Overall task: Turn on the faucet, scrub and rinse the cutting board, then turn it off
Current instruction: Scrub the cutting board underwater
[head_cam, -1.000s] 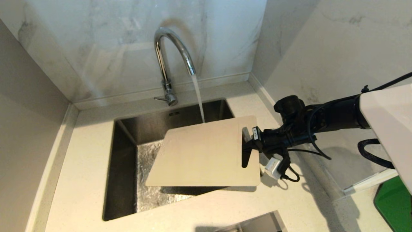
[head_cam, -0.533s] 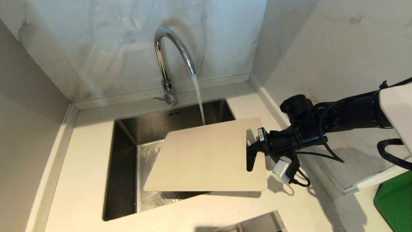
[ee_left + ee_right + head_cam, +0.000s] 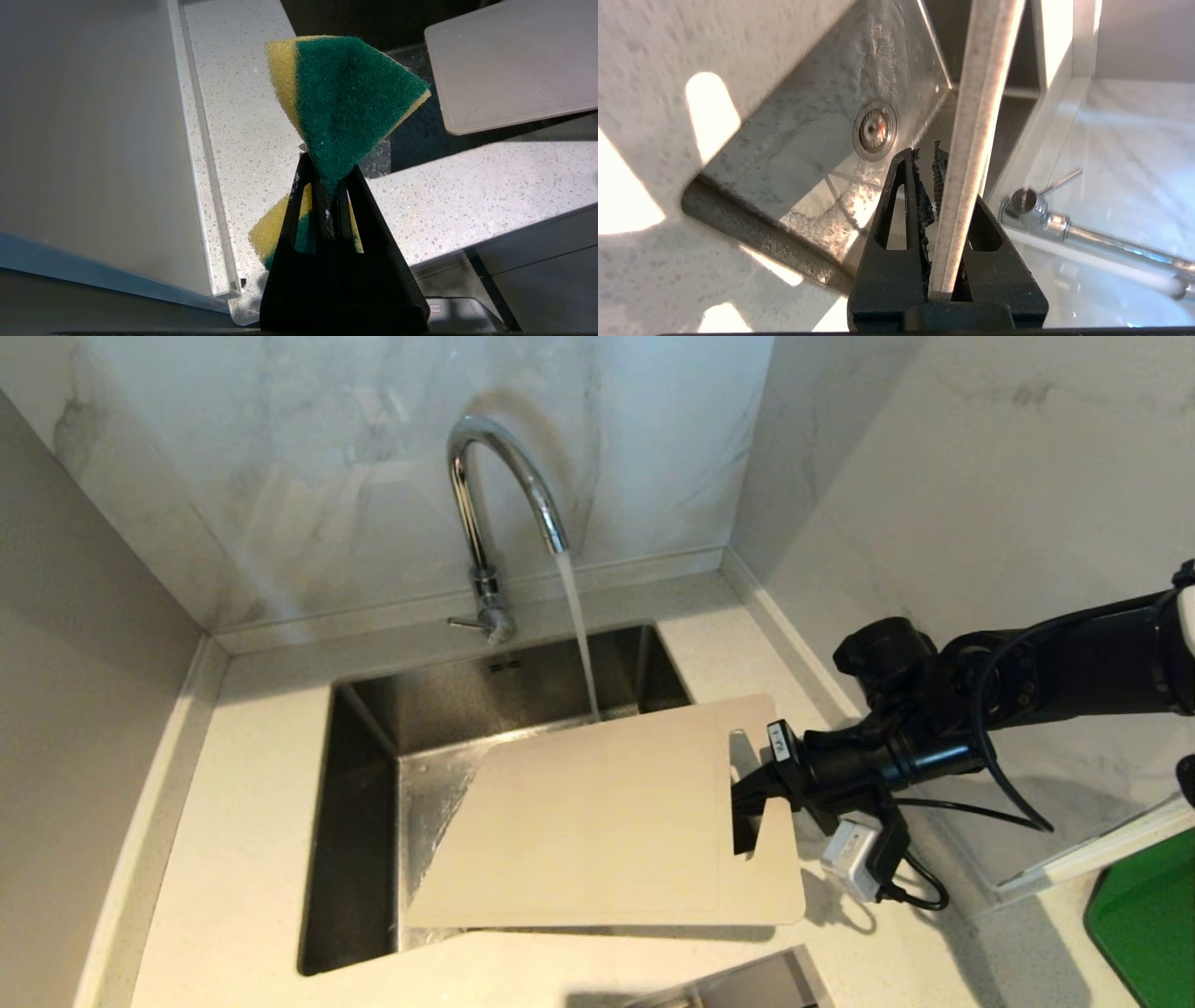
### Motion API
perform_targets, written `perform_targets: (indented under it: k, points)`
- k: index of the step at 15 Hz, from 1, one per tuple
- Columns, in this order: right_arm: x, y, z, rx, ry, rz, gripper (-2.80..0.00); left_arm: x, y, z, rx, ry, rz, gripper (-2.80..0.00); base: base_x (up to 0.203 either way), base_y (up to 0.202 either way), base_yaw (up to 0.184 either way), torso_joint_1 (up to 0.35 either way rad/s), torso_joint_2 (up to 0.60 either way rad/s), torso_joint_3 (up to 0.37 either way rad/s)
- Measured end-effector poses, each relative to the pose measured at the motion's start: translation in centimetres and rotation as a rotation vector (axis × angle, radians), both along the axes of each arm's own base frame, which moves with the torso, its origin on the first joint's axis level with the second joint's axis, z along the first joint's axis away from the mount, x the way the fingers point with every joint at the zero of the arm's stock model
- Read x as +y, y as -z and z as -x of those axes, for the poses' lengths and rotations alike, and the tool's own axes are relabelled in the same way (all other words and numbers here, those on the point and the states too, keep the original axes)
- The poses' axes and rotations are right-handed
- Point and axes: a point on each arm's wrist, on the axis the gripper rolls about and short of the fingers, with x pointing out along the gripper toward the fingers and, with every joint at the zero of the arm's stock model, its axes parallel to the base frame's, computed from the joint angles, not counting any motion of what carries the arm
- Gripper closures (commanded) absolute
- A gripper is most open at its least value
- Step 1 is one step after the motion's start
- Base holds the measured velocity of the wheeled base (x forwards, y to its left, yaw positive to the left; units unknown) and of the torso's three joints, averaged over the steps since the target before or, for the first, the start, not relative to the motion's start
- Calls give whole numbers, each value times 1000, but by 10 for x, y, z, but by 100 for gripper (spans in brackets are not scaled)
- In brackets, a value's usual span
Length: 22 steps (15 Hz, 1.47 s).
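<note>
Over the steel sink (image 3: 359, 784), the thin pale beige plastic cutting board (image 3: 597, 821) has shifted toward the robot and rightward, away from the tall chrome gooseneck faucet (image 3: 495, 485), whose running stream now barely reaches its far edge. The right gripper (image 3: 752, 793) stays clamped on its handle end. Unseen from the head, the left gripper (image 3: 329, 196) pinches a green-and-yellow sponge (image 3: 345, 102).

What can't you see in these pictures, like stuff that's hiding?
- Where the water lands: in the head view the cutting board covers the stream's end.
- Most of the sink floor: head view, under the board.
- The left gripper and its sponge: outside the head view.
- The faucet spout: cut off by the right wrist view's edge.
</note>
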Motion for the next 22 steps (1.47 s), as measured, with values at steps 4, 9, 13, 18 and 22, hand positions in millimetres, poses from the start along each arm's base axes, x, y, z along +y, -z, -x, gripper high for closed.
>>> perform_targets:
  k: [4,9,13,18,22]
  points:
    - [-1,-8,8,-16,0,-4,0,0,0,0,0,0,0,0,0,0,0,0,0,0]
    - [-1,-27,10,-43,6,2,0,0,0,0,0,1,0,0,0,0,0,0,0,0]
    - [-1,-41,12,-46,2,49,0,0,0,0,0,0,0,0,0,0,0,0,0,0]
    - [6,-47,24,0,-17,97,0,0,0,0,0,0,0,0,0,0,0,0,0,0]
    - [4,-65,28,-28,14,141,0,0,0,0,0,0,0,0,0,0,0,0,0,0]
